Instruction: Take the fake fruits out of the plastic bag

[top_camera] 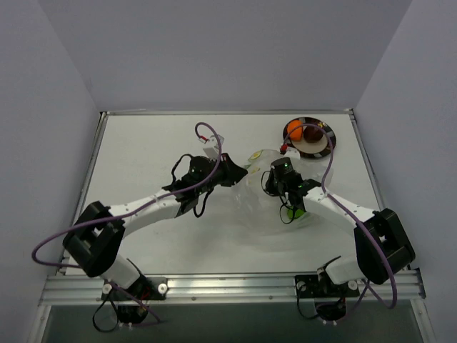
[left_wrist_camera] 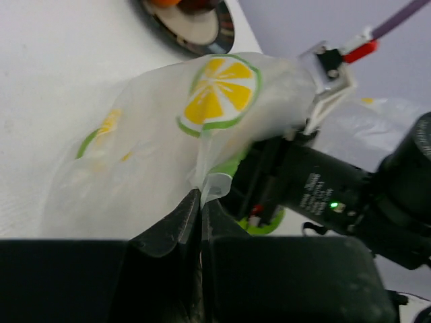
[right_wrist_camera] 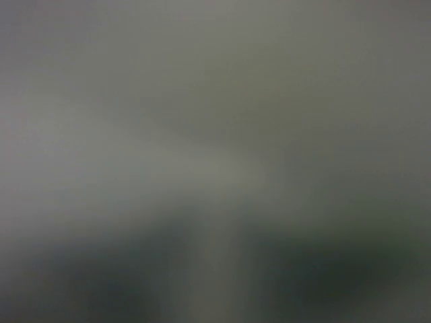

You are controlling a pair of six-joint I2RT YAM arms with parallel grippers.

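Bag [left_wrist_camera: 155, 128]: likely limp, light, slippery film; best held at rim | left fingers [left_wrist_camera: 172, 225] pinched shut on rim | right fingers [top_camera: 290, 202] inside bag, state untellable

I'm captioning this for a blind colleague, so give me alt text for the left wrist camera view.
The left end effector pinches the edge of a translucent plastic bag printed with lemon slices. The black right arm reaches into it from the right, and a dark-rimmed plate sits on the white table behind.
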